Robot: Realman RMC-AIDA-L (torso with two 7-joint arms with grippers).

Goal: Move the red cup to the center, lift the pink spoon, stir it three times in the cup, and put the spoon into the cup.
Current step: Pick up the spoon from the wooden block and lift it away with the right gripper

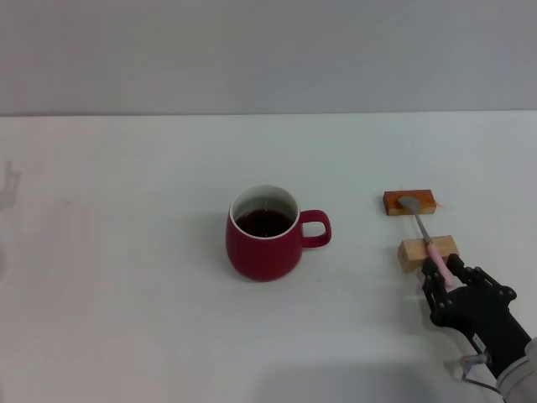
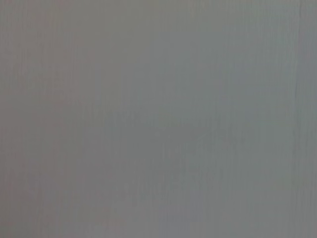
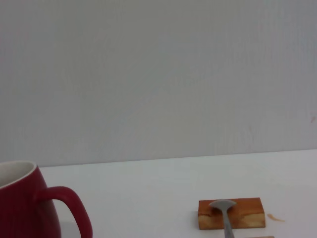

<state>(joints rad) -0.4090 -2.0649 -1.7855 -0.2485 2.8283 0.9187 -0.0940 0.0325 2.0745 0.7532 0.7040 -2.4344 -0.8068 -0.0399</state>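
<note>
The red cup (image 1: 263, 233) stands mid-counter (image 1: 126, 294), dark liquid inside, its handle pointing toward the robot's right. Well to that side, the pink spoon (image 1: 424, 231) lies across two small wooden blocks (image 1: 409, 202), bowl on the farther one. The right pincer (image 1: 445, 273) is clenched on the spoon's pink handle end. The left arm is out of sight.

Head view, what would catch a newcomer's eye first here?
The red cup stands mid-table, dark liquid inside, handle toward the robot's right. To its right the pink spoon bridges two wooden blocks, bowl on the farther one. The right end effector is at the spoon's pink handle.
</note>
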